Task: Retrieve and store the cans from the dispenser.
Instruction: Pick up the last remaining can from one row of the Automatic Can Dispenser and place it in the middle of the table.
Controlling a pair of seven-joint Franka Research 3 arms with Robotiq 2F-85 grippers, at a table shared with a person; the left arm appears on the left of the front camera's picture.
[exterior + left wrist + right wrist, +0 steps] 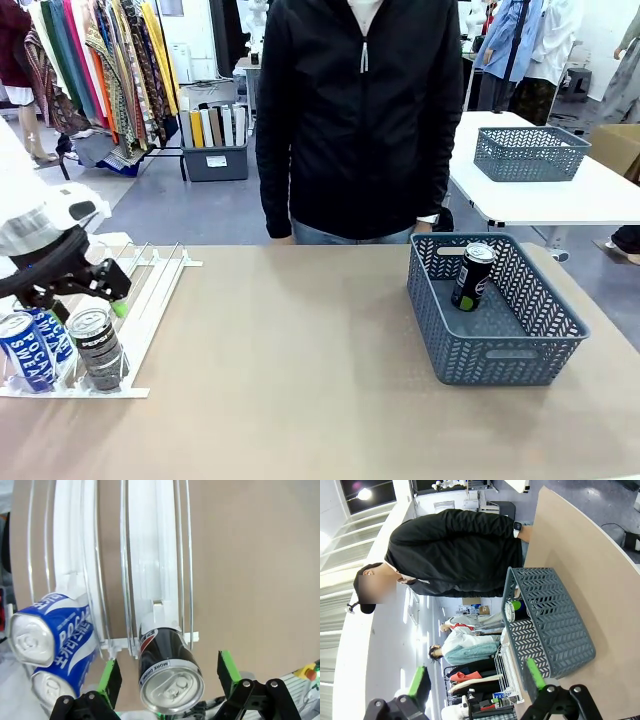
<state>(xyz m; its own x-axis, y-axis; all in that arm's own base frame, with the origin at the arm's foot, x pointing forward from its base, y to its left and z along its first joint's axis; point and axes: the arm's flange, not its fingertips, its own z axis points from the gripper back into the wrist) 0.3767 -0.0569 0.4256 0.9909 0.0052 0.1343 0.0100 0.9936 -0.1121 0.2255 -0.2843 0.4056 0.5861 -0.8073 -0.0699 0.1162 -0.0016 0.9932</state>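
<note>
Glossy black Pepsi can (165, 652) stands between left gripper's (167, 669) wide green pads (226, 669); right gripper (476, 674) gapes too.

Pepsi can (167, 667) glossy metal (silver top); basket (495, 355) matt plastic.

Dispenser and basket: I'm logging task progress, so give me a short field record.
Dispenser: Pepsi can and two Pocari Sweat cans at the robot-side end
Basket: one black-and-green can inside
Left gripper: open, straddling the Pepsi can
Right gripper: open, holding nothing
</note>
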